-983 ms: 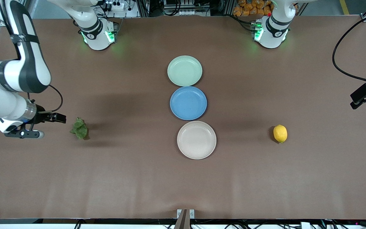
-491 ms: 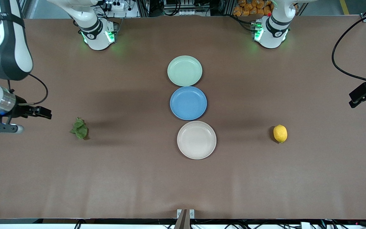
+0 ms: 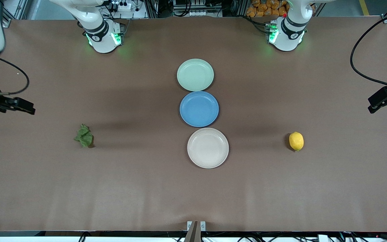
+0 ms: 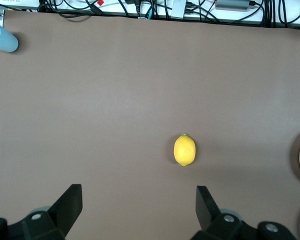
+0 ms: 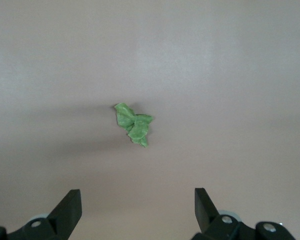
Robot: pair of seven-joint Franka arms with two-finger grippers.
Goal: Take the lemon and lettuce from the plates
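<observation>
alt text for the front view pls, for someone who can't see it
Three empty plates line the table's middle: a pale green plate farthest from the camera, a blue plate, then a beige plate. The lettuce lies on bare table toward the right arm's end, the lemon toward the left arm's. Both arms sit at the view's edges.

lemon (image 3: 296, 141) and lettuce (image 3: 84, 135) on table, plates (image 3: 195, 74) bare

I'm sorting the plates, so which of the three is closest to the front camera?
The beige plate; the blue plate and the pale green plate lie farther back.
</observation>
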